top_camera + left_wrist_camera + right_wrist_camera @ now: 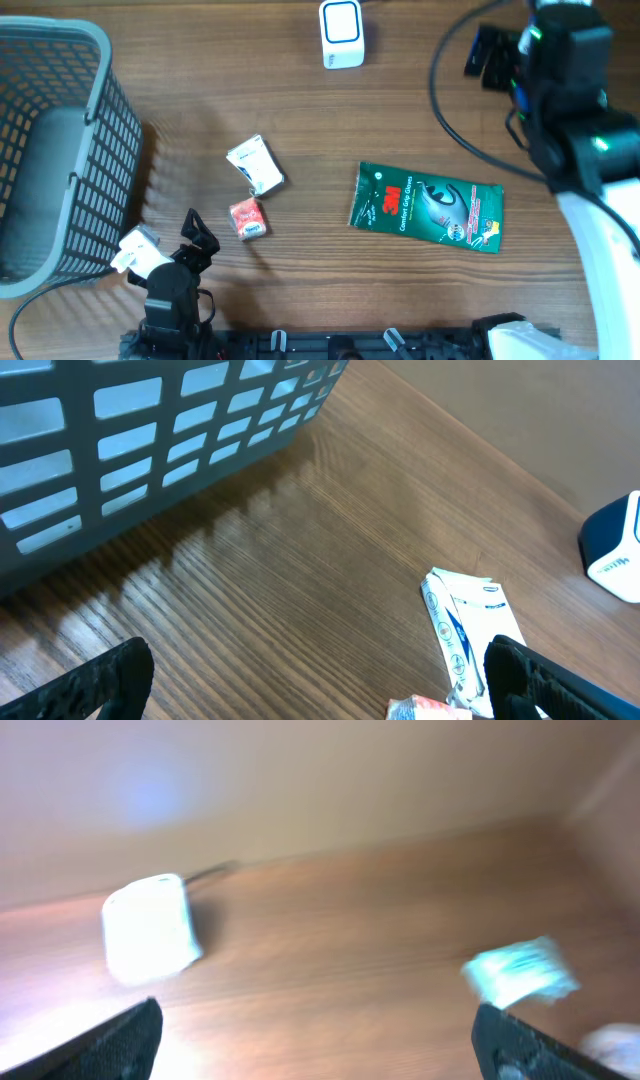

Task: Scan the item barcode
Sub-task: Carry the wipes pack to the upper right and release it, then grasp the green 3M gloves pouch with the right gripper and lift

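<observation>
We see a brown wood-grain table (pixel 300 110). Just right of the left gripper (pixel 198 235) lies a small red packet (pixel 247 218), and just beyond that a white sachet with blue print (pixel 255 165). To that gripper's left stands a grey plastic lattice basket (pixel 60 150). A flat green 3M glove pack (pixel 428 207) lies well apart from the right gripper (pixel 488 55), towards the table's near edge. A white-and-blue box-shaped scanner (pixel 342 33) stands to that gripper's left.
</observation>
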